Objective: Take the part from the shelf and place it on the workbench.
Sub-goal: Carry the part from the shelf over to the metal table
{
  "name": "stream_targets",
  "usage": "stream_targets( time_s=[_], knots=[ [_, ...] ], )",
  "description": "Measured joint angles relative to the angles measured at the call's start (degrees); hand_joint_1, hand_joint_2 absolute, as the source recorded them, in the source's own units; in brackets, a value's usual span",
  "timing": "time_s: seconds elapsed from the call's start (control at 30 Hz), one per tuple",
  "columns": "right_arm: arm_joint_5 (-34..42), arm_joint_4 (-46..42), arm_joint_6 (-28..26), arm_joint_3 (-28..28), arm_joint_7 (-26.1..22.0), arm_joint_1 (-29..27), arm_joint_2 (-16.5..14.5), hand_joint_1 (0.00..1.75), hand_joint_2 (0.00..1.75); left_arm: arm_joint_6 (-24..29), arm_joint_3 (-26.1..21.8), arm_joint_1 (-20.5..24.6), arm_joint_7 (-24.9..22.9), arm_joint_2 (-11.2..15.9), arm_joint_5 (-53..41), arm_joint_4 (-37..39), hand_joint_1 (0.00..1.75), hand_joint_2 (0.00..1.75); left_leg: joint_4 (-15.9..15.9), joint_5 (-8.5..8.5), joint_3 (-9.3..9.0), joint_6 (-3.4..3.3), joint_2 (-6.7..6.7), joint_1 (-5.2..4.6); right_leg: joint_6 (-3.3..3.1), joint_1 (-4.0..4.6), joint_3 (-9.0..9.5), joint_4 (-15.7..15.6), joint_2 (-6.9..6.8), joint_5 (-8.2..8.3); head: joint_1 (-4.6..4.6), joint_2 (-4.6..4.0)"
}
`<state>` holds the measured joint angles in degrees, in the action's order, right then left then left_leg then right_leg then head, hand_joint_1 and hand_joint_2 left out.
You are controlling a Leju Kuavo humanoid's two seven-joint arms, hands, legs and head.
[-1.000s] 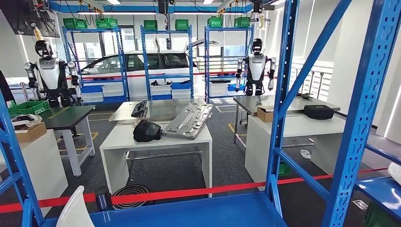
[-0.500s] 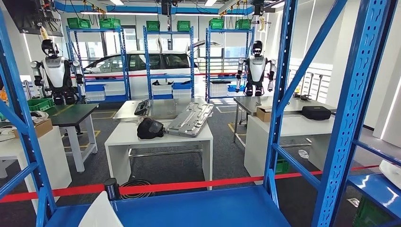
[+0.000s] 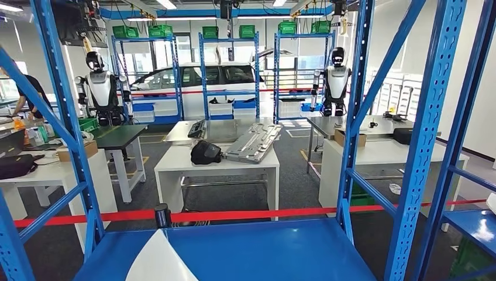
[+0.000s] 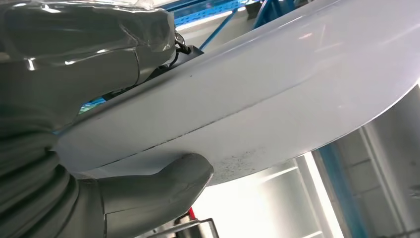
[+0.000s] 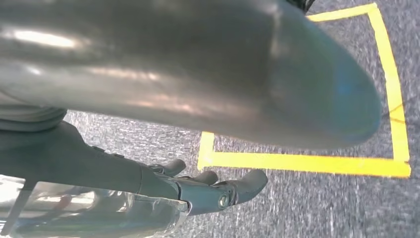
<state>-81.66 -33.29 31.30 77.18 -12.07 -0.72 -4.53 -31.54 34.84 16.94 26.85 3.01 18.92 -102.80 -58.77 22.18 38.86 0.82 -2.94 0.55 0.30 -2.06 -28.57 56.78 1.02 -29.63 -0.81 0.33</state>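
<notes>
White and smooth, the part (image 4: 277, 94) is gripped at one edge by the left robot hand (image 4: 99, 124), thumb beneath, its length running away over the blue shelf (image 3: 275, 249), while the right robot hand (image 5: 218, 191) hangs empty, fingers loosely extended.

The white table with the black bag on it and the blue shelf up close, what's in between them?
In the head view, a red tape stretches across between the white table and the blue shelf, held by a short black post; below is dark floor.
</notes>
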Motion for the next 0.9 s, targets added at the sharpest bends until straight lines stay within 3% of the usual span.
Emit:
stream_targets(
  time_s=[0.1,0.13,0.17,0.2,0.27,0.33,0.37,0.43,0.5,0.53,0.6,0.63,0.67,0.7,0.73,0.8,0.87,0.9],
  knots=[
    [0.2,1.0,-1.0,0.1,-0.3,0.1,0.1,0.00,0.00,0.2,0.4,0.0,0.2,0.2,-0.4,0.5,1.75,1.75,-9.9,8.50,2.43,0.63,2.35,0.21,-0.72,0.24,-1.87,0.0,-1.33,1.76,-0.13,-0.02],
    [0.4,1.4,-1.3,0.1,-0.3,0.1,0.1,0.00,0.00,0.3,0.6,0.0,0.3,0.2,-0.5,0.8,1.75,1.75,-13.2,9.91,2.85,0.73,2.67,0.24,-0.69,0.32,-2.59,0.1,-1.66,2.39,-0.14,-0.02],
    [0.6,1.8,-1.5,0.3,-0.3,0.2,0.1,0.00,0.00,0.3,0.8,0.0,0.3,0.3,-0.6,1.0,1.75,1.75,-15.1,9.94,2.52,0.75,2.82,0.26,-0.62,0.39,-3.35,0.1,-1.93,3.00,-0.15,-0.01],
    [0.7,2.2,-1.8,0.4,-0.3,0.4,0.1,0.00,0.00,0.2,1.0,0.0,0.4,0.3,-0.8,1.3,1.75,1.75,-14.9,8.87,1.15,0.65,2.88,0.26,-0.54,0.46,-4.09,0.2,-2.15,3.61,-0.16,-0.01],
    [0.7,3.0,-2.3,0.5,-0.3,0.7,0.1,0.00,0.00,0.2,1.4,0.3,0.5,0.3,-1.0,1.6,1.75,1.75,-8.9,6.44,-4.46,0.01,2.89,0.13,-0.32,0.61,-5.36,0.2,-2.29,4.70,-0.21,0.00],
    [0.6,3.8,-2.6,0.5,-0.4,0.8,0.1,0.00,0.00,0.3,1.8,0.9,0.6,0.3,-1.1,1.7,1.75,1.75,-0.8,6.89,-10.36,-0.84,3.00,-0.25,0.16,0.80,-5.99,0.2,-2.31,5.68,-0.20,0.00],
    [0.5,4.2,-2.7,0.5,-0.5,0.9,0.0,0.00,0.00,0.4,2.0,1.3,0.7,0.3,-1.2,1.7,1.75,1.75,1.6,7.53,-11.87,-1.20,3.04,-0.51,0.52,0.76,-6.13,0.1,-2.33,6.17,-0.19,0.00],
    [0.3,5.0,-3.0,0.5,-0.5,0.9,0.1,0.00,0.00,0.6,2.4,1.8,0.8,0.3,-1.1,1.8,1.75,1.75,3.2,7.36,-12.13,-1.86,3.10,-0.81,1.37,0.59,-6.32,-0.2,-2.39,7.16,-0.19,0.00],
    [0.0,5.9,-3.2,0.4,-0.6,0.9,0.3,0.00,0.00,0.7,2.9,2.3,0.8,0.2,-1.0,1.9,1.75,1.75,4.0,5.82,-11.46,-2.72,3.20,-0.73,1.56,0.52,-7.06,0.7,-2.14,6.19,-0.17,-0.01],
    [-0.1,6.4,-3.3,0.4,-0.6,0.9,0.4,0.00,0.00,0.7,3.2,2.6,0.8,0.1,-1.0,2.0,1.75,1.75,4.4,4.92,-10.85,-3.10,3.23,-0.62,1.31,0.54,-7.90,2.6,-1.94,4.26,-0.06,-0.01],
    [-0.3,7.3,-3.5,0.4,-0.8,0.9,0.9,0.00,0.00,0.7,3.7,2.9,0.8,-0.1,-0.8,2.3,1.75,1.75,4.4,3.42,-9.11,-3.56,3.17,-0.75,0.80,0.51,-10.14,9.6,-1.56,-0.85,0.14,-0.01],
    [-0.4,7.6,-3.7,0.4,-0.9,0.9,1.1,0.00,0.00,0.7,3.9,2.9,0.8,-0.1,-0.8,2.5,1.75,1.75,4.3,2.69,-8.12,-3.61,3.15,-0.84,0.92,0.49,-10.98,13.2,-1.46,-2.48,0.21,-0.01],
    [-0.4,7.9,-3.8,0.4,-1.1,0.9,1.3,0.00,0.00,0.7,4.1,2.9,0.8,-0.1,-0.6,2.6,1.75,1.75,4.2,2.01,-7.15,-3.61,3.14,-0.89,1.34,0.48,-11.19,15.7,-1.40,-2.85,0.23,-0.01],
    [-0.5,8.2,-4.0,0.4,-1.2,0.9,1.5,0.00,0.00,0.7,4.2,2.9,0.8,0.0,-0.5,2.7,1.75,1.75,4.1,1.36,-6.19,-3.51,3.13,-0.91,1.96,0.45,-10.49,16.3,-1.38,-2.08,0.28,0.00],
    [-0.5,8.4,-4.1,0.4,-1.4,0.9,1.6,0.00,0.00,0.7,4.3,2.9,0.9,0.0,-0.4,2.7,1.75,1.75,3.8,0.78,-5.23,-3.36,3.12,-0.89,2.57,0.40,-8.76,14.9,-1.38,-0.71,0.32,0.00],
    [-0.5,8.5,-4.1,0.4,-1.5,0.9,1.8,0.00,0.00,0.7,4.4,3.0,1.0,0.0,-0.3,2.7,1.75,1.75,2.8,-0.09,-3.45,-2.89,3.05,-0.96,3.06,0.30,-2.84,7.1,-1.27,0.65,0.43,0.01],
    [-0.6,8.5,-4.1,0.4,-1.6,1.0,1.9,0.00,0.00,0.7,4.5,3.1,1.0,0.0,-0.3,2.7,1.75,1.75,1.8,-0.75,-2.30,-2.28,3.02,-1.14,2.33,0.40,1.18,0.8,-0.98,-0.47,0.39,0.03],
    [-0.6,8.5,-4.1,0.4,-1.6,1.0,2.0,0.00,0.00,0.7,4.5,3.1,1.1,0.0,-0.3,2.7,1.75,1.75,1.6,-1.11,-2.00,-1.97,3.03,-1.17,1.83,0.58,1.65,-0.4,-0.87,-1.04,0.35,0.04]
  ],
)
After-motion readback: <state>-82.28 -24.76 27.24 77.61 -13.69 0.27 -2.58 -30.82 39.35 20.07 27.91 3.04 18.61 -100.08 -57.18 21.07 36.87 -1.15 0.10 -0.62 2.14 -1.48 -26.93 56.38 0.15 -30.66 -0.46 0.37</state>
